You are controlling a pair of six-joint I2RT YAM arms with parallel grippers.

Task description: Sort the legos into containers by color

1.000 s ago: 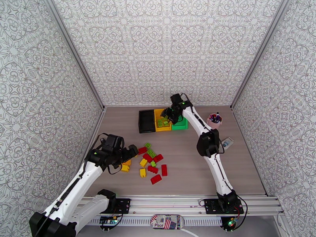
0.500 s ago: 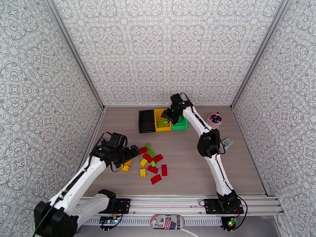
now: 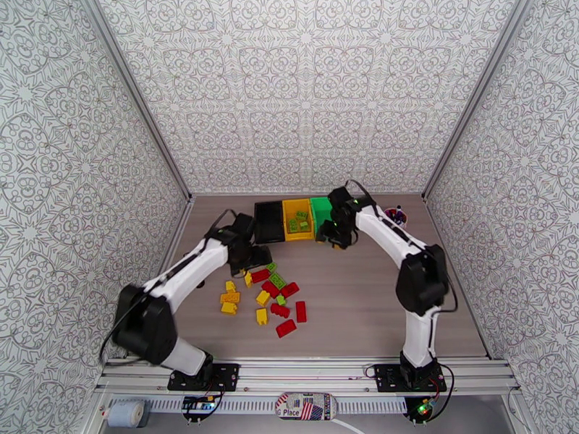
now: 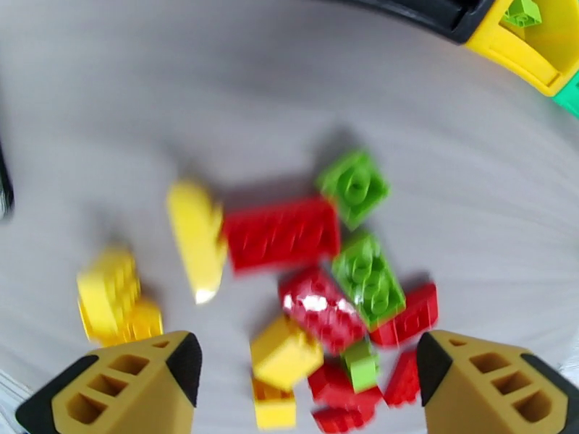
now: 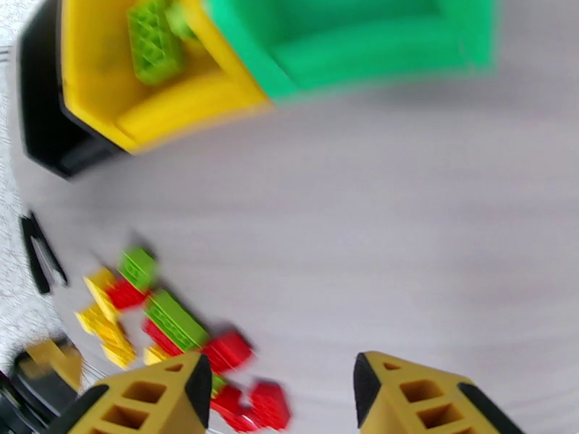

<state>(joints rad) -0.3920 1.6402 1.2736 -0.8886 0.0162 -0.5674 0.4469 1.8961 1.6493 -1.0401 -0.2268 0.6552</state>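
Note:
Loose legos lie in a pile mid-table: red (image 3: 289, 289), yellow (image 3: 229, 307) and light green (image 3: 278, 280). At the back stand the three containers side by side: black (image 3: 269, 220), yellow (image 3: 288, 211) and green (image 3: 320, 210). Green legos (image 3: 298, 226) lie in the yellow bin. My left gripper (image 3: 257, 256) hangs open over the pile's far edge; its wrist view shows red (image 4: 282, 233), green (image 4: 368, 276) and yellow (image 4: 195, 236) bricks below, nothing between the fingers. My right gripper (image 3: 336, 236) is open and empty just in front of the green bin (image 5: 347, 37).
A pink cup of pens (image 3: 396, 215) stands at the back right, partly behind the right arm. Patterned walls close the table on three sides. Bare tabletop (image 3: 362, 298) lies right of the pile.
My left arm swung from the pile's left side up to its far edge near the black bin, jaws narrowing a little. The right gripper came down off the bins to the table in front of them.

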